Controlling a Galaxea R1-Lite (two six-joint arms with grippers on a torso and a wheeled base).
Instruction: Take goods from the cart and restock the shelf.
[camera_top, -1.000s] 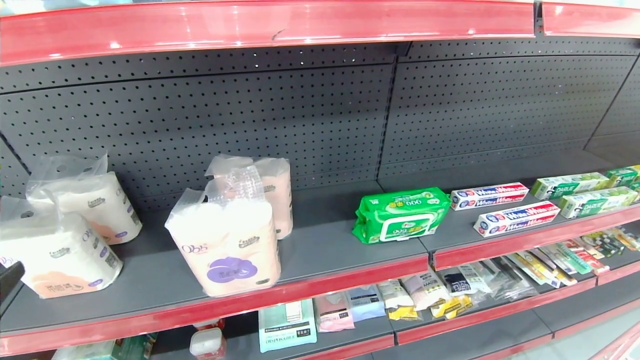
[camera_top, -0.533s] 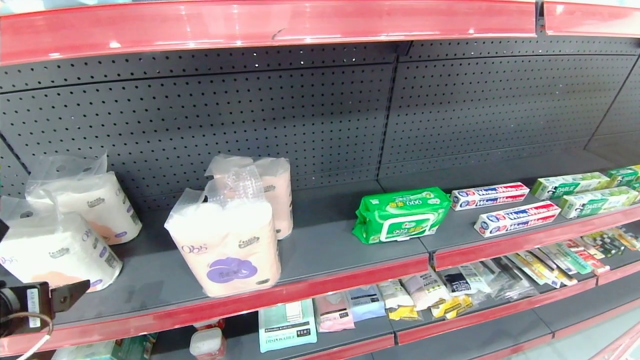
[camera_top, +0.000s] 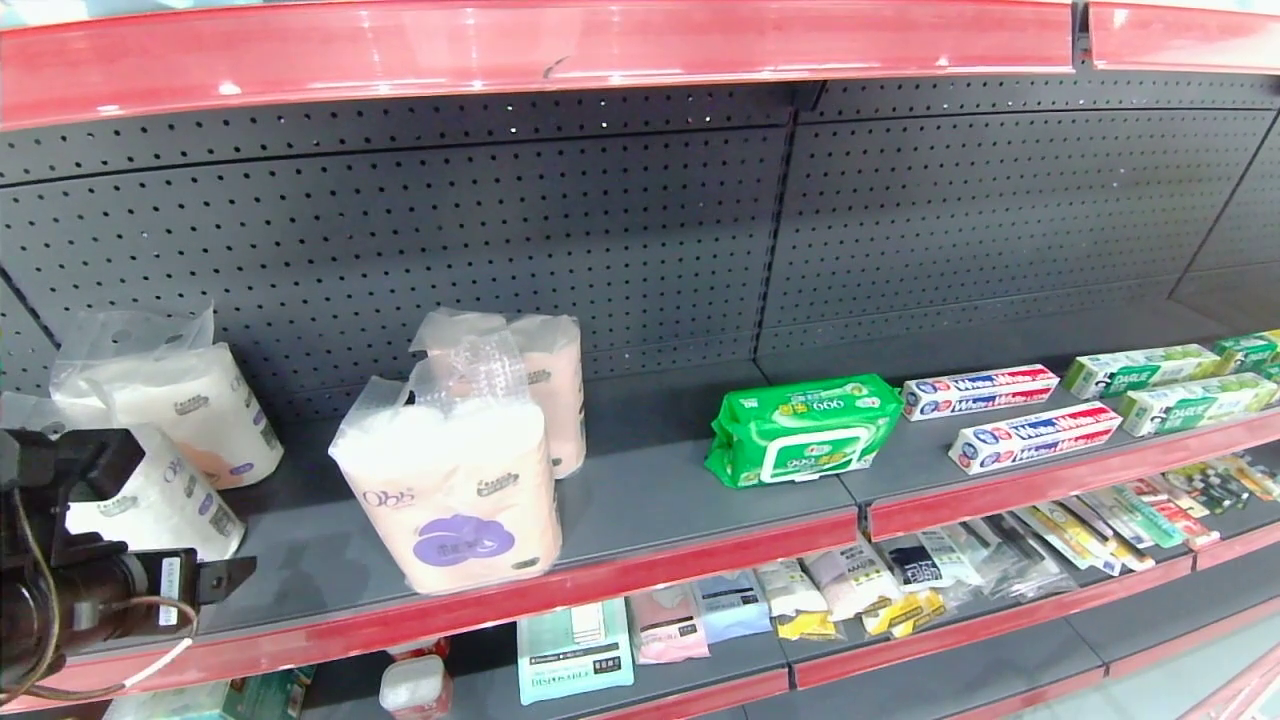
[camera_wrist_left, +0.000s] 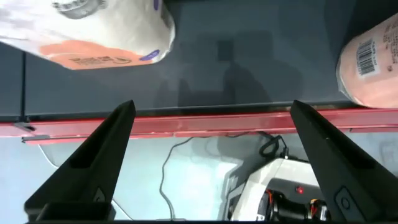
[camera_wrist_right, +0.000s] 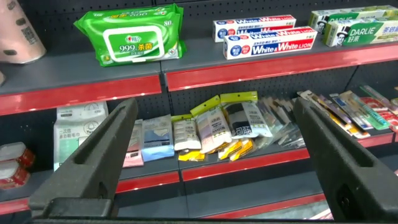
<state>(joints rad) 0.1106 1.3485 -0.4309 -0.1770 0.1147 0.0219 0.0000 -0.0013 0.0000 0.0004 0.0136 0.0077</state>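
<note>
Four bagged tissue-roll packs stand on the grey shelf (camera_top: 700, 500): one at the front (camera_top: 450, 490), one behind it (camera_top: 550, 390), one at the back left (camera_top: 190, 410), and one at the front left (camera_top: 160, 500). My left arm partly hides that last pack. My left gripper (camera_wrist_left: 212, 109) is open and empty, level with the shelf's red front edge (camera_wrist_left: 199, 121); one fingertip (camera_top: 228, 576) shows in the head view. Beyond it lie the front-left pack (camera_wrist_left: 106, 31) and the front pack (camera_wrist_left: 373, 62). My right gripper (camera_wrist_right: 216, 106) hangs open and empty before the lower shelves.
A green wipes pack (camera_top: 800, 430) lies mid-shelf, with red-and-white toothpaste boxes (camera_top: 1035, 437) and green ones (camera_top: 1195, 403) to its right. The shelf below holds sachets and small packs (camera_wrist_right: 224, 124). A red-edged shelf (camera_top: 540, 45) overhangs. Bare grey shelf lies between the front tissue pack and the wipes.
My left arm has come down into the lower left of the head view and moved right, now covering part of the front-left tissue pack. The goods have not moved.
</note>
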